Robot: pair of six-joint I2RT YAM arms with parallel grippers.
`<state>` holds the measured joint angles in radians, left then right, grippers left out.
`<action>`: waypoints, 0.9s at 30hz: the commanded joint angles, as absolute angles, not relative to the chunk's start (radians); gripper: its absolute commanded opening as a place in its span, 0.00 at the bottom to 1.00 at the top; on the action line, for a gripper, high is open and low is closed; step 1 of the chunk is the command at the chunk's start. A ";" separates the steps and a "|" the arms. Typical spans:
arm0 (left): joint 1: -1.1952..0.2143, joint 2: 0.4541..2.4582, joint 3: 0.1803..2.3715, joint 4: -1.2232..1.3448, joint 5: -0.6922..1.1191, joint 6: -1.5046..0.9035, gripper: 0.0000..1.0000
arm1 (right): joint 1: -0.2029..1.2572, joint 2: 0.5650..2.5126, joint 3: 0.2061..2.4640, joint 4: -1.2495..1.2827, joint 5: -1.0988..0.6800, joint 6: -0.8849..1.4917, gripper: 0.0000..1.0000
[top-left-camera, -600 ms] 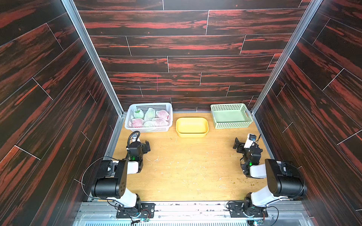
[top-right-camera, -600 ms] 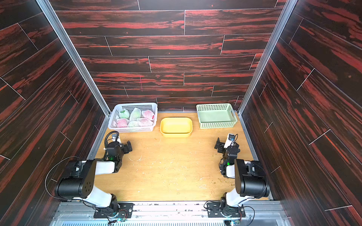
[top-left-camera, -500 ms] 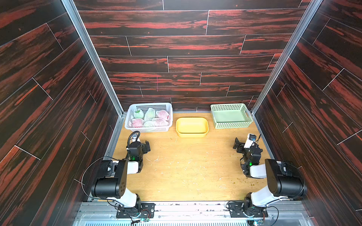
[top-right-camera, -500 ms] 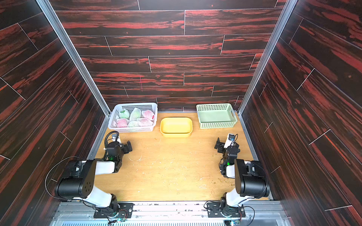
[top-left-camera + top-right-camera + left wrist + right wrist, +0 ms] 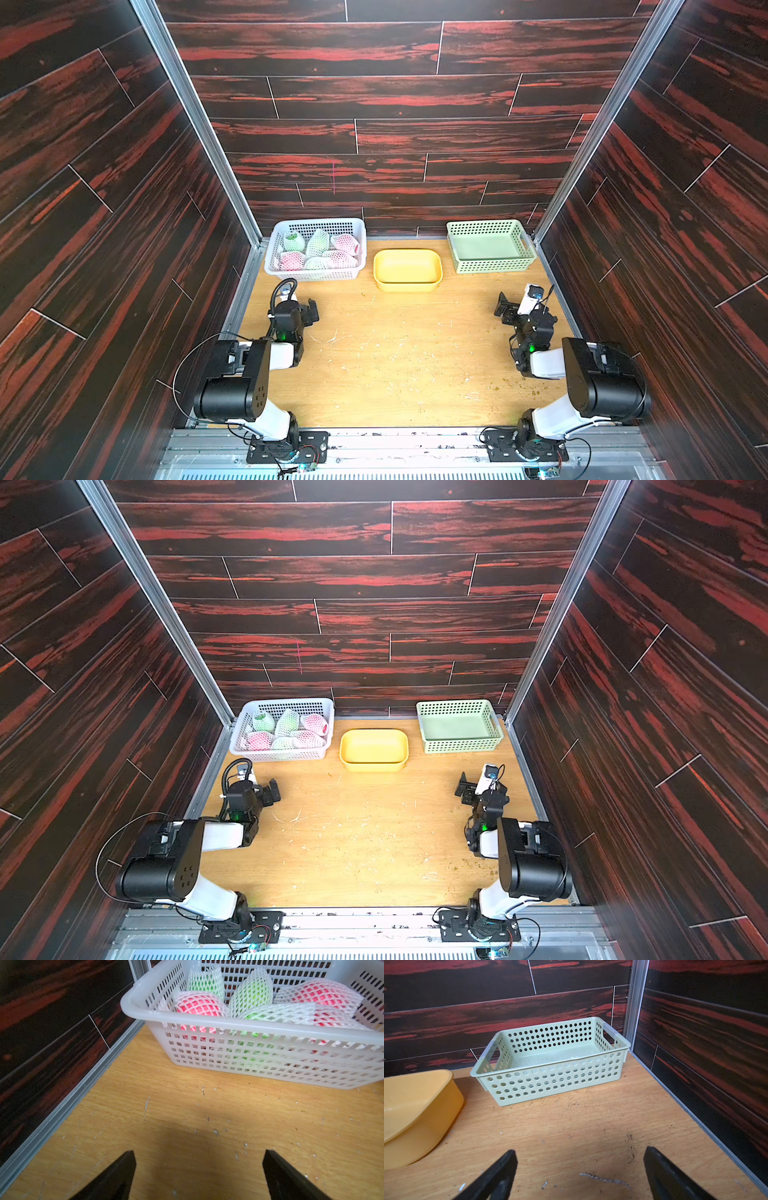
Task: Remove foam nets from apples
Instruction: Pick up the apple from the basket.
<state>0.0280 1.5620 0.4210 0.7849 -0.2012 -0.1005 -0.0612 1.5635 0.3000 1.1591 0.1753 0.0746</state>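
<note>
Lately changed: nothing visible; both arms sit as half a second ago.
Meaning: task not started, every net is on its fruit.
Left end effector point(image 5: 199, 1157): jaws wide apart, empty, over bare tabletop point(image 5: 407, 365) near the white basket point(image 5: 228, 1024).
Right end effector point(image 5: 579, 1157): wide apart, empty, facing the green basket point(image 5: 550, 1084).
Apples point(image 5: 197, 1006): six, inside foam nets point(image 5: 251, 991), piled in the white basket at the far left corner.
Hidden: lower fruit masked by the basket wall; net open ends unclear; yellow tub point(image 5: 415, 1105) cut off in the right wrist view.
</note>
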 commanded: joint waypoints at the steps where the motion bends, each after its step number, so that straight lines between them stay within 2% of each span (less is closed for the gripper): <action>1: 0.035 1.538 0.433 0.796 -0.201 -0.101 1.00 | -0.061 1.565 0.301 1.156 0.176 0.086 0.99; 10: 0.035 1.535 0.430 0.799 -0.202 -0.100 1.00 | -0.061 1.563 0.299 1.161 0.173 0.086 0.99; 12: 0.033 1.516 0.424 0.869 -0.189 -0.075 1.00 | -0.055 1.525 0.299 1.138 0.166 0.070 0.99; 15: -0.005 1.290 0.523 0.502 -0.234 -0.061 1.00 | -0.014 1.288 0.371 0.855 0.194 0.032 0.99; 17: -0.009 1.176 0.578 0.419 -0.210 -0.101 1.00 | -0.014 1.183 0.387 0.821 0.127 0.071 0.99; 19: -0.011 1.118 0.667 0.367 -0.181 -0.141 0.99 | -0.008 1.153 0.471 0.677 0.021 0.109 0.98; 23: -0.013 1.237 0.949 0.157 -0.121 -0.191 0.98 | 0.056 1.263 0.675 0.485 -0.058 0.115 0.94; 27: -0.012 1.506 1.365 -0.174 -0.022 -0.195 0.96 | 0.106 1.378 0.781 0.450 -0.089 0.128 0.94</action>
